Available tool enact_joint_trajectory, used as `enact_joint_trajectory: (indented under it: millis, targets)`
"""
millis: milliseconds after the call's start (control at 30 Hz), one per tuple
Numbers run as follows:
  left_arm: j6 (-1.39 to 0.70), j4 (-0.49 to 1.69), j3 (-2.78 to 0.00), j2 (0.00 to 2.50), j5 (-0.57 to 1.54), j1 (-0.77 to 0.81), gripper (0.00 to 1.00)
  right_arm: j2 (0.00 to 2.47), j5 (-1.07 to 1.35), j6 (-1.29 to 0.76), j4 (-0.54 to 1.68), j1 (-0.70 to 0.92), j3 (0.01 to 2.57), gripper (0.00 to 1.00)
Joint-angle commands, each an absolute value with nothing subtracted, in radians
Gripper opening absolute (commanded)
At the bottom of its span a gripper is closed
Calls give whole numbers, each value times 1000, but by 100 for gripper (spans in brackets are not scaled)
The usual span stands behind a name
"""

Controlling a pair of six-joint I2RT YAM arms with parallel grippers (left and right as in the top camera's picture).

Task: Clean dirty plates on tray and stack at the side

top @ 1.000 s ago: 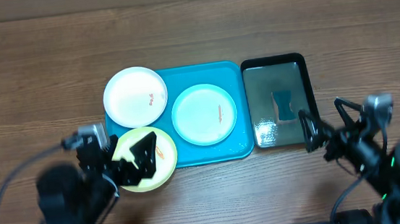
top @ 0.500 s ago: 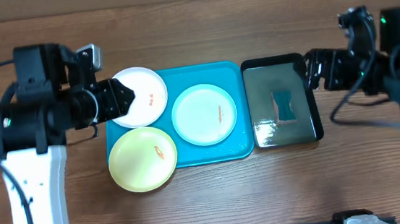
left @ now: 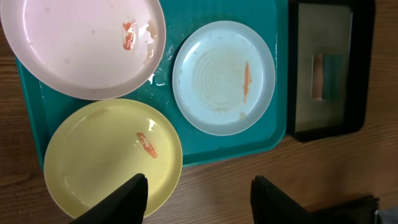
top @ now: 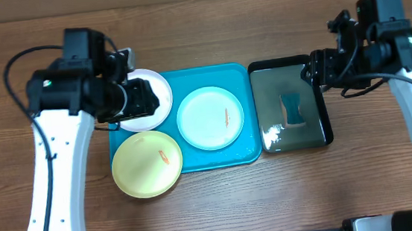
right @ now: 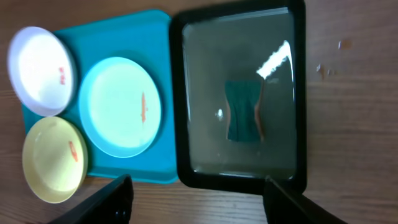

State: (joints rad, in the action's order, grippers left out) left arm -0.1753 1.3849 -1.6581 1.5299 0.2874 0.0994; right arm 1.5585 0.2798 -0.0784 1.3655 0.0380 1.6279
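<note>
The teal tray (top: 248, 151) carries three plates, each with orange smears. The white plate (top: 157, 84) lies at its back left corner, the yellow-green plate (top: 147, 164) overhangs the front left corner, and the pale cyan plate (top: 210, 117) lies in the middle. My left gripper (top: 147, 100) hangs high over the white plate and hides part of it. In the left wrist view this gripper (left: 199, 180) is open and empty above the yellow-green plate (left: 112, 155) and bare wood. My right gripper (right: 198, 182) is open and empty too, high over the black tray.
A glossy black tray (top: 324, 120) with shallow water and a teal sponge (top: 292, 109) stands right of the teal tray. Wooden tabletop (top: 214, 212) surrounds both. Both white arms reach in from the left and right sides.
Both arms have swung up from the table's front edge towards the back. The left gripper now hovers over the white plate, the right one over the black tray's right edge.
</note>
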Motion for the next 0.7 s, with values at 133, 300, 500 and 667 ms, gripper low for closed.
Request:
enact_joint_trajectory:
  millis: [133,300,500,667]
  targets:
    - [-160,1387,-1663,1625,199,172,62,1630,172,-78,1321,33,1523,57]
    - [-161,1383,-1663,1688,199,184,61,1635,172,-85,1216,53,1401,53]
    - [-165,1376,-1663,1742,199,186,60,1636,130,-86,1048,120,1263,59]
    - [-165,1376,-1662,1765,199,186,56,1650,79,-105,978,146,1234,60]
